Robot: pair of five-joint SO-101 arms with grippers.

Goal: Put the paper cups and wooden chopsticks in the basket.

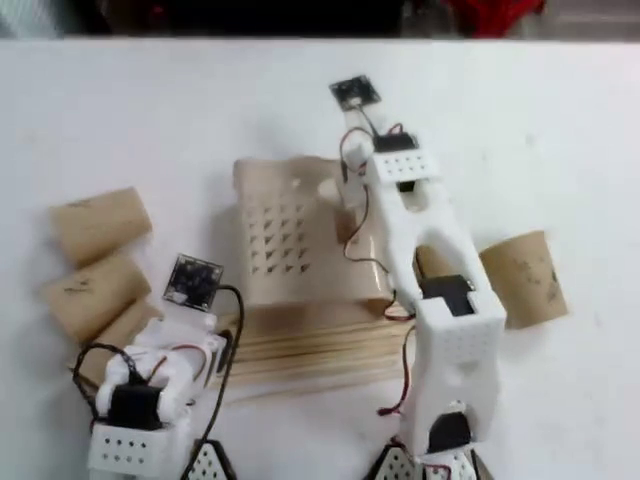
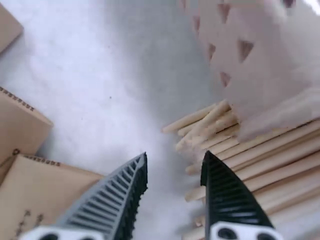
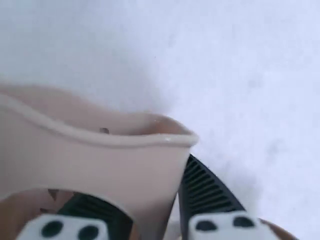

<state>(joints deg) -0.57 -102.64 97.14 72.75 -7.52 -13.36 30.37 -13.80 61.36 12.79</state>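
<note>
A beige basket (image 1: 285, 225) with triangular holes lies on its side mid-table. My right gripper (image 3: 150, 185) is shut on the basket's wall (image 3: 100, 150), one finger inside and one finger (image 3: 202, 187) outside. A bundle of wooden chopsticks (image 1: 320, 350) lies along the basket's near side. My left gripper (image 2: 174, 162) hangs open just above the table, beside the chopstick ends (image 2: 220, 135), with nothing between its fingers. Three paper cups lie on their sides at the left (image 1: 100, 222) (image 1: 95, 292) (image 1: 122, 335). Another paper cup (image 1: 522, 278) lies at the right.
The right arm (image 1: 440, 270) stretches over the chopsticks and the basket's right side. The left arm (image 1: 150, 385) sits at the near left, close to the nearest cup. Bare white table (image 1: 520, 120) lies beyond and right of the basket.
</note>
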